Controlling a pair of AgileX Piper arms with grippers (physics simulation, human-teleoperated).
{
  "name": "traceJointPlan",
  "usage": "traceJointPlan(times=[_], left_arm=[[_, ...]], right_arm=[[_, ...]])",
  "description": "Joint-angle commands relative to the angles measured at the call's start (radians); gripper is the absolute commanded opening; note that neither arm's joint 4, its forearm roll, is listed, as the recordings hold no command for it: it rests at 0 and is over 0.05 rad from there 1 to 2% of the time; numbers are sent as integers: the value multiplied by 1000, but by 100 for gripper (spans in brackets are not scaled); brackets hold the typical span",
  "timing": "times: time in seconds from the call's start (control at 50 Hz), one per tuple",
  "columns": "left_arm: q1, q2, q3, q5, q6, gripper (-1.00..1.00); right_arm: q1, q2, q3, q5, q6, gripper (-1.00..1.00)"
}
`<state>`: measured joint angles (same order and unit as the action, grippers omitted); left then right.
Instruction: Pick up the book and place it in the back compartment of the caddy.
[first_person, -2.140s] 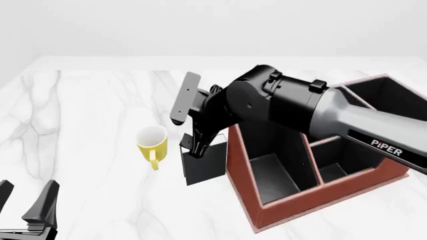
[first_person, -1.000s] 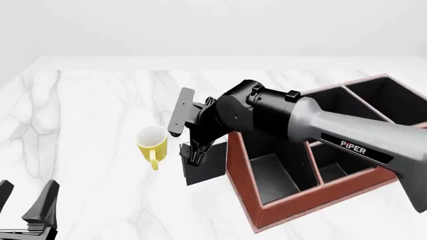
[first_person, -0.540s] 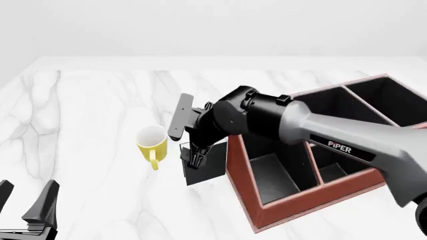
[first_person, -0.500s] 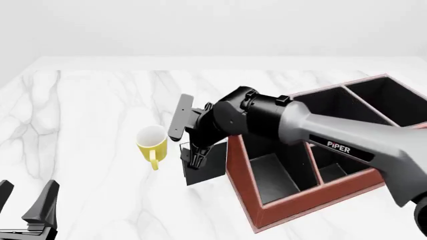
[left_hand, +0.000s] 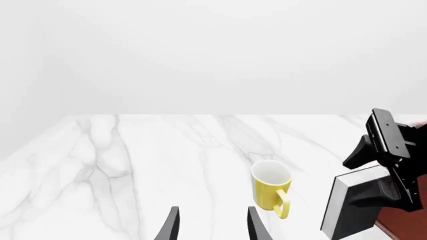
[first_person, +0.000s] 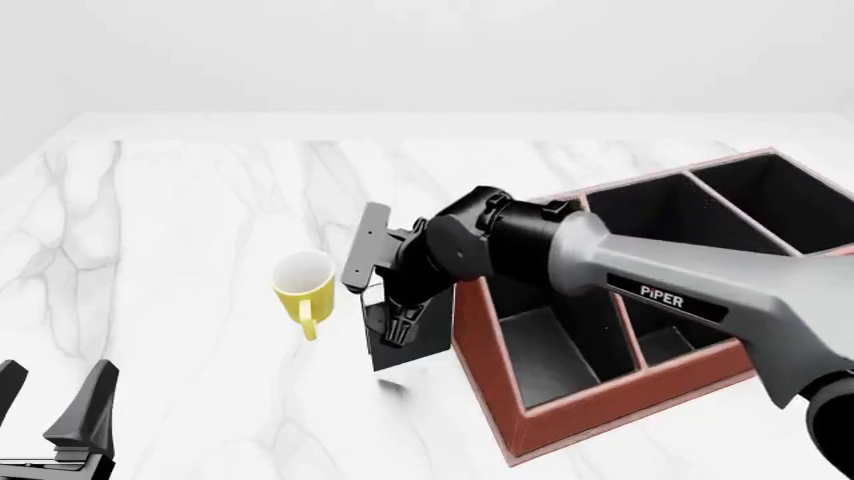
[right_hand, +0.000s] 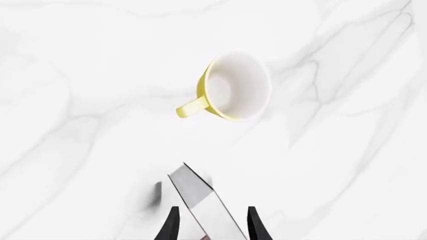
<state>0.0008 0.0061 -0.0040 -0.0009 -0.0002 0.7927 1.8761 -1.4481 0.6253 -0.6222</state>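
lowering over two seconds, the right gripper (first_person: 390, 318) now straddles the book's (first_person: 416, 345) top edge, fingers either side, still open, not yet closed on it. book stands at the caddy's (first_person: 601, 400) nine o'clock, mug (first_person: 302, 284) beyond; gripping looks next. matte black cover, white pages, glossy marble table (first_person: 187, 220). left gripper (first_person: 60, 425) idles released.

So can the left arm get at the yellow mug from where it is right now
Probably yes. The left gripper has its jaws open and pointed roughly toward the yellow mug, with only bare table between them. The right gripper is busy at the book beside the mug, so space on that side looks tight.
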Motion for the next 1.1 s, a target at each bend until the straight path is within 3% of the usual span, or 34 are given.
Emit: traceJointPlan(times=[0.02, 0.54, 0.56, 1.1], left_arm=[[0, 0, 0, 0, 0, 100], [0, 0, 0, 0, 0, 100], [0, 0, 0, 0, 0, 100], [0, 0, 0, 0, 0, 100]], right_arm=[[-12, 11, 12, -7, -11, 100], [-40, 25, 46, -21, -28, 100], [-54, 34, 29, -18, -33, -100], [-40, -5, -24, 2, -39, -100]])
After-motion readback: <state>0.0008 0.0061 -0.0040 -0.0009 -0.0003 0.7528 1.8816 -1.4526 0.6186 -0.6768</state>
